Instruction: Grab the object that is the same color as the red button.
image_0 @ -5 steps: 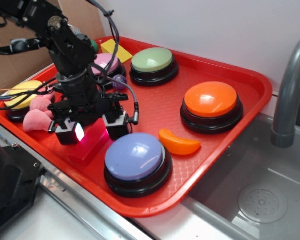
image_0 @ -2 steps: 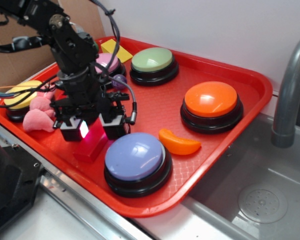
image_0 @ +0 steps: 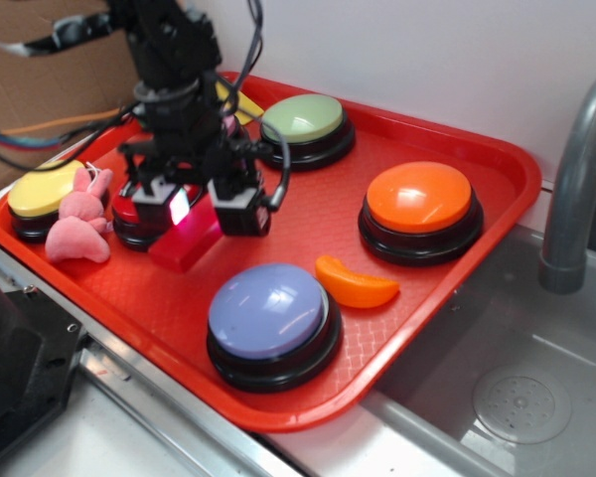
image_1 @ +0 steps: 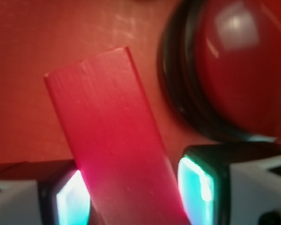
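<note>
Near the left end of the red plastic tray, above its floor, the black robot gripper is clamped on the long matte red rectangular block; the block hangs tilted, its free end low, just beside the glossy red dome button on its black base; the pads seem to pinch only one end, so I judge it could pivot or slip out; a low swing might also knock the button or the pink plush toy.
</note>
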### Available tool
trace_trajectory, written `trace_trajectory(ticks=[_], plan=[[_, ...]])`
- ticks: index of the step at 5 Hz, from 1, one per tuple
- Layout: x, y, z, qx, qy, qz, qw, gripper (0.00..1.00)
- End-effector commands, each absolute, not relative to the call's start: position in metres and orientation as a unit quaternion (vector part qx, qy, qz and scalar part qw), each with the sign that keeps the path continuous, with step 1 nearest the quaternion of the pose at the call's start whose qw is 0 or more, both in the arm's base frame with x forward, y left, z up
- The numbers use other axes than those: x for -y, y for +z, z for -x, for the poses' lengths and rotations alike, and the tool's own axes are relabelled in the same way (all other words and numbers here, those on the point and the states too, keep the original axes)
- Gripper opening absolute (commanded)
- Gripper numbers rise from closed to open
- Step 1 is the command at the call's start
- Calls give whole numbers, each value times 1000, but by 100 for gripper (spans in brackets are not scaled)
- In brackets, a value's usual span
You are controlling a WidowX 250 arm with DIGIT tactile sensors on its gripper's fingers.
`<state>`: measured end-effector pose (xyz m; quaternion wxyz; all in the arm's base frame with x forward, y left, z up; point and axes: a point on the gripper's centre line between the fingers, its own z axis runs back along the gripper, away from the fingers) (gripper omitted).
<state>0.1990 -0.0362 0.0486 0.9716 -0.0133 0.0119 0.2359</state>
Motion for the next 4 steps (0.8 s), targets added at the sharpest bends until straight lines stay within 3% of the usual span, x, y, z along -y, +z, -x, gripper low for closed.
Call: trace_trajectory(ticks=[1,3,4], plan=[[30,133,-240,32,79,-16,996,0],[29,180,-251,95,21,5,995,0],[27,182,-252,98,20,-7,995,0]])
